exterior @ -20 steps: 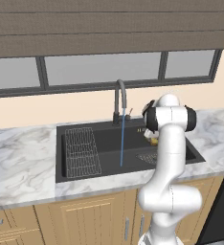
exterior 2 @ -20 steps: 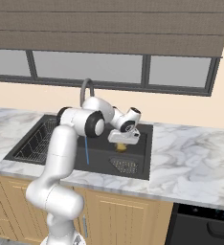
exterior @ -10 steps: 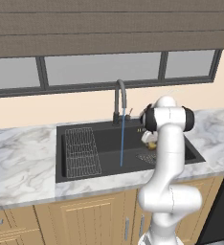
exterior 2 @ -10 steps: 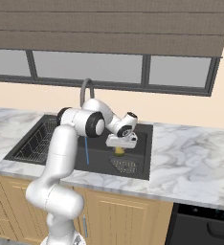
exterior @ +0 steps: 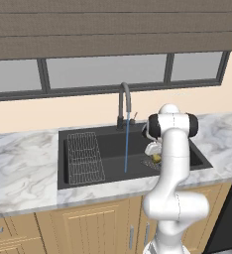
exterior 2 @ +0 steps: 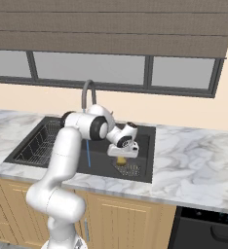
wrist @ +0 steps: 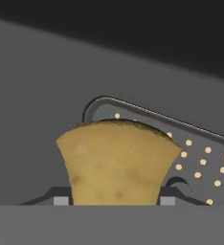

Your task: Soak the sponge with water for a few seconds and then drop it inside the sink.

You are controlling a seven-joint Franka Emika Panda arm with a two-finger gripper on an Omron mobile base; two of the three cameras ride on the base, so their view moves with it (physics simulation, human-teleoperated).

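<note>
Sponge [wrist: 117,162] is clamped between the gripper's [exterior 2: 122,156] closed fingers, low inside the sink [exterior: 138,171], just above the strainer [exterior 2: 127,169]. Going left to right in the left base view: rack [exterior: 84,158], water [exterior: 126,144], then the gripper and sponge, apart from the stream to its right. Soaking calls for a sideways move left toward the stream.

A marble counter [exterior: 24,168] holds the black sink [exterior: 108,149].
</note>
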